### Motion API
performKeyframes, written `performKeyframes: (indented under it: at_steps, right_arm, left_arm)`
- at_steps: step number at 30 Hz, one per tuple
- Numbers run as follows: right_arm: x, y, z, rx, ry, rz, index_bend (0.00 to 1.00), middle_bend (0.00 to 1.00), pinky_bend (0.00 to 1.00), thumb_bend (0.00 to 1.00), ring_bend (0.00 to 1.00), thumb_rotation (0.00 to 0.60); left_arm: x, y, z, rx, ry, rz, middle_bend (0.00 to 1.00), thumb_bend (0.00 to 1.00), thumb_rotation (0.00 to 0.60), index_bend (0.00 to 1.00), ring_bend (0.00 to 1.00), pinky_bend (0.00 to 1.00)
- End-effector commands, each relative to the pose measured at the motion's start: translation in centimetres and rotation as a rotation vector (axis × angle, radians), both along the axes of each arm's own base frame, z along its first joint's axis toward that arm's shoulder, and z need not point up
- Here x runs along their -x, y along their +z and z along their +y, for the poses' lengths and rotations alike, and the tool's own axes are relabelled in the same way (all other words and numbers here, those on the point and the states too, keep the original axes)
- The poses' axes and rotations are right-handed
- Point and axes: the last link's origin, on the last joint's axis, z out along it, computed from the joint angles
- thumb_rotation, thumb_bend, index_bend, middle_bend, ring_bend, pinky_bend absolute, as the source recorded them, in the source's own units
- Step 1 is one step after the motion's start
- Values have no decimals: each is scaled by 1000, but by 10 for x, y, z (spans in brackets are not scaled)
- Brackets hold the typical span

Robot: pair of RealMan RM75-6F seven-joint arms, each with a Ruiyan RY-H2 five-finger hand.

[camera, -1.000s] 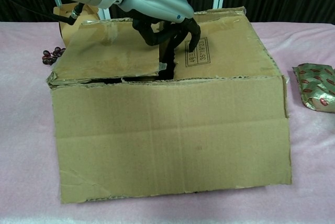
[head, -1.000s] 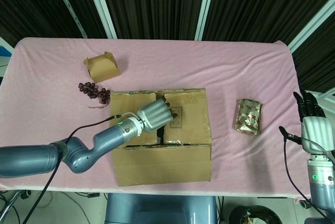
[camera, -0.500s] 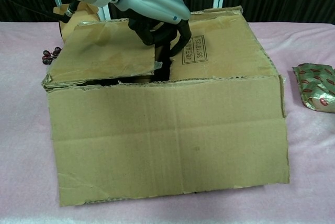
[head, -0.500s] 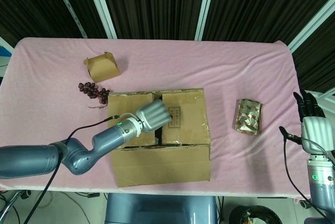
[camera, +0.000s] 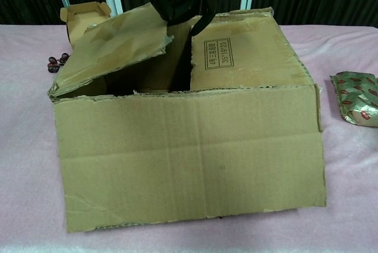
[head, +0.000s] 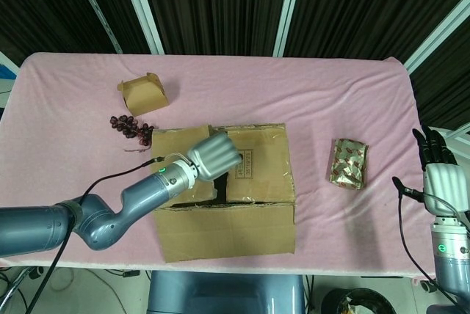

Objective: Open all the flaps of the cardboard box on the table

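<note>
The cardboard box [head: 253, 182] stands mid-table, near the front edge. Its front flap [camera: 189, 158] hangs folded out toward me. The left top flap [camera: 112, 46] is tilted up, and my left hand [head: 215, 158] has its fingers [camera: 171, 5] curled under the flap's inner edge. The right top flap [camera: 248, 58], with a printed label, still lies flat on the box. The back flap is hidden behind the hand and the flaps. My right hand [head: 440, 174] points forward, about level, off the table's right edge, fingers apart and holding nothing.
A small open carton [head: 143, 94] and a bunch of dark grapes [head: 132, 127] lie to the box's back left. A foil packet [head: 350, 163] lies to its right. Pink cloth [head: 294, 86] covers the table.
My left hand has risen, lifting the left top flap from nearly flat to a partial tilt. The right hand has not moved.
</note>
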Motion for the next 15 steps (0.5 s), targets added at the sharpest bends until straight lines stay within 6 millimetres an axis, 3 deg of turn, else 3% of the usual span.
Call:
performKeyframes:
  at_steps: [1, 15]
  right_arm:
    - [0, 0, 0, 3, 2, -6, 0, 0, 235, 260, 0, 600]
    - [-1, 0, 1, 4, -2, -18, 0, 0, 235, 260, 0, 600]
  left_arm:
    - [0, 15, -5, -9, 12, -11, 647, 1000, 600, 438, 486, 499]
    - [19, 79, -31, -84, 40, -34, 647, 1000, 600, 438, 485, 499]
